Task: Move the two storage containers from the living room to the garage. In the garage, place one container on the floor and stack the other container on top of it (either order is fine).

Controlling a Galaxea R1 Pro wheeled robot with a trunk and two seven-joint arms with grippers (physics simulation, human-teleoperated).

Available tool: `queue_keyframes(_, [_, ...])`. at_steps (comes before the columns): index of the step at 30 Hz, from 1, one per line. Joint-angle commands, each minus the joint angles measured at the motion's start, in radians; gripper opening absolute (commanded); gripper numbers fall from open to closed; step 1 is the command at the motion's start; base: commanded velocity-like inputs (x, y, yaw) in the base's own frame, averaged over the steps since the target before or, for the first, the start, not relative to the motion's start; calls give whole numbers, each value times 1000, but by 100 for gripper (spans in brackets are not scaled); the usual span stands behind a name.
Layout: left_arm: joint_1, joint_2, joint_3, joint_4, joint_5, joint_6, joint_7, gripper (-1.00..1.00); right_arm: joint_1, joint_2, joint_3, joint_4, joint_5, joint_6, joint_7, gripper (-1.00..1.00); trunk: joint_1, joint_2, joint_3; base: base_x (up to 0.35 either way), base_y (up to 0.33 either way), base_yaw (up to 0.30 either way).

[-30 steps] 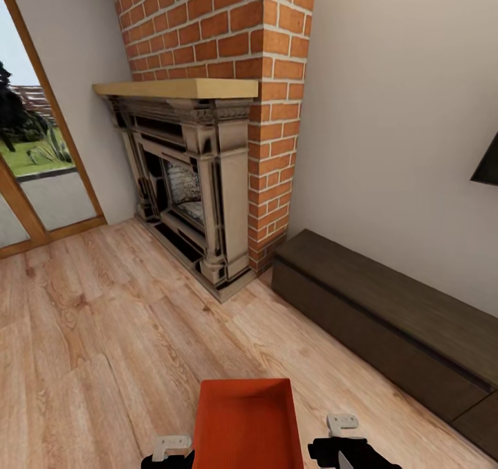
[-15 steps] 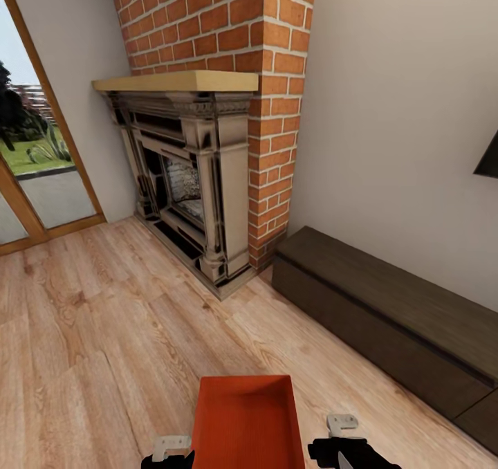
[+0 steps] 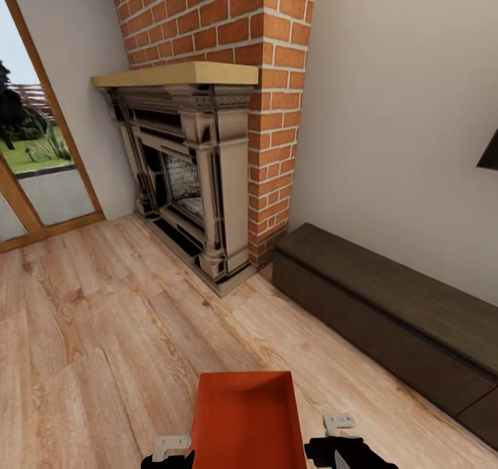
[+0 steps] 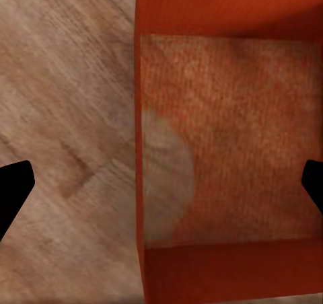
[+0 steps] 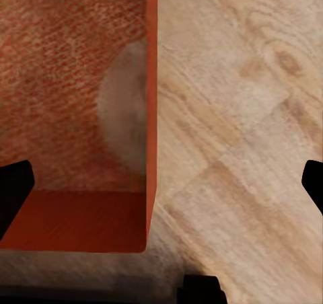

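Orange-red storage container [image 3: 247, 420] is straddled by left gripper [image 4: 161, 183] and right gripper [image 5: 161, 183]; long axis runs near-to-far; both are spread apart.

Storage container [image 3: 247, 424]: one orange-red rectangular bin, open top facing up, thin upright walls, finely ribbed bottom, nothing inside. It sits level at the lower middle of the head view, long axis pointing toward the fireplace side of the living room [image 3: 207, 178], with light wood plank flooring around and under it. Whether it rests on the planks or hangs above them cannot be told. Each wrist view shows one side wall edge-on and the ribbed bottom [image 4: 229, 136] [image 5: 67, 82].
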Motion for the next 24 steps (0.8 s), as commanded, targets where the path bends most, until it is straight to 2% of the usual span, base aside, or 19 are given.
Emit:
queue_keyframes(1, [-1,0,-7,1,10,-4,-2,100,0,0,3,-3,-2,6,1,100,4,-8,-4,0,0,0])
queue_keyframes(24, [-1,1,-7,0,10,-4,-2,100,-1,2,8,-2,0,4,1,100,92,-169,-76,0,0,0])
